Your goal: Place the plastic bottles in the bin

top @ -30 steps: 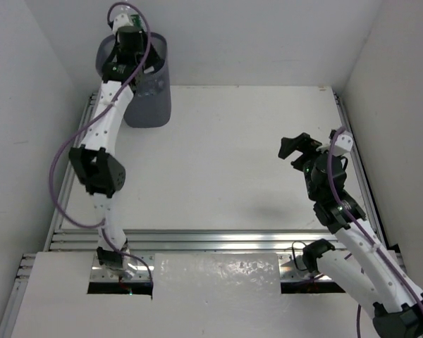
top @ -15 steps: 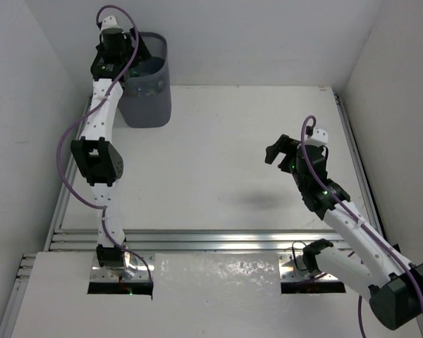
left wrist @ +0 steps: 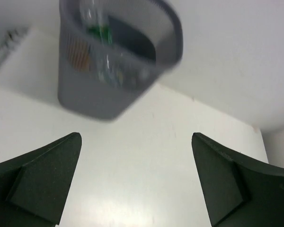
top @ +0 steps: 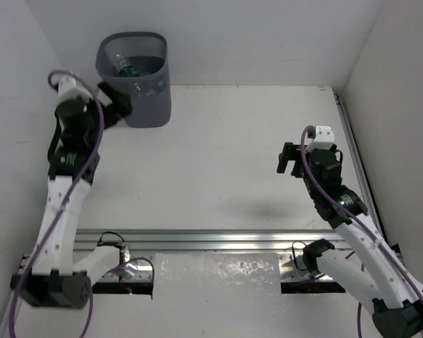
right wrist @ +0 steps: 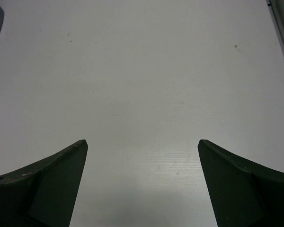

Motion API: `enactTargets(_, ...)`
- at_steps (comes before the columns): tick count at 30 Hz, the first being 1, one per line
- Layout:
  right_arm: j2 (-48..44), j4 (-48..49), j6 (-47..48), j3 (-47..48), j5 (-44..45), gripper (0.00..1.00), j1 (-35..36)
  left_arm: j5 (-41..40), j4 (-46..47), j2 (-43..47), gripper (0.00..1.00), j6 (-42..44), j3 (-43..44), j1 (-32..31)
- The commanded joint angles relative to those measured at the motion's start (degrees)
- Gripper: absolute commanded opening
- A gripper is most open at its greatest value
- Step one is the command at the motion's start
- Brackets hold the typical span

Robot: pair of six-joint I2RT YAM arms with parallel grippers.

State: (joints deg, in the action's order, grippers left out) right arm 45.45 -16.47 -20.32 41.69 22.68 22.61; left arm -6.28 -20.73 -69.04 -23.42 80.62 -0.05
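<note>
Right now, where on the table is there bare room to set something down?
The widest bare stretch of the table lies between the left pincer and the right pincer, on to the far right corner. Crowded only at the far left corner, where the bin holding bottles stands beside the left pincer.

The white table is a flat, matte surface with aluminium rails running along its near edge and up both sides. A dark grey bin stands upright on it in the far left corner.
</note>
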Motion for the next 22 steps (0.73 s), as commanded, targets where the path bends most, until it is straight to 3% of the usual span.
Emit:
enactTargets(1,-4.5,-5.1,2.4,0.3,0.8,0.99,-0.1,9.0,6.0,11.8,1.0,-4.7,-19.8,-0.4)
enactTargets(2,-6.4,-5.0,2.1,-1.4,-0.8,0.99,-0.1,15.0,7.4,14.1,1.0,-4.1,-25.0,-0.6)
enactTargets(4,-8.0,-5.4,0.6,-3.1,-2.5,0.99,-0.1,17.4,3.2,16.9,1.0,-1.2,-25.5,-0.8)
enactTargets(5,-9.0,-5.9,0.0,-3.4,-3.1,0.99,-0.1,14.1,-2.8,17.4,1.0,1.4,-24.1,-0.9)
enactTargets(7,-10.2,-7.3,-1.3,-4.4,-3.7,0.99,-0.1,10.9,-4.4,21.1,1.0,5.9,-24.6,-0.9)
enactTargets(9,-11.1,-8.1,-1.8,-5.6,-3.2,0.99,-0.1,1.4,-3.2,27.4,1.0,6.3,-28.6,-2.0)
enactTargets(11,-12.2,-8.7,-2.2,-6.2,-3.5,0.99,-0.1,-2.9,0.8,33.6,1.0,5.8,-34.5,-2.3)
enactTargets(14,-13.5,-8.4,-1.7,-7.8,-3.7,0.99,-0.1,-4.4,4.5,39.1,1.0,6.4,-41.2,-2.1)
enactTargets(22,-13.1,-6.4,-3.1,-10.2,-2.8,0.99,-0.1,-9.7,-0.4,39.5,1.0,4.0,-38.0,-4.6)
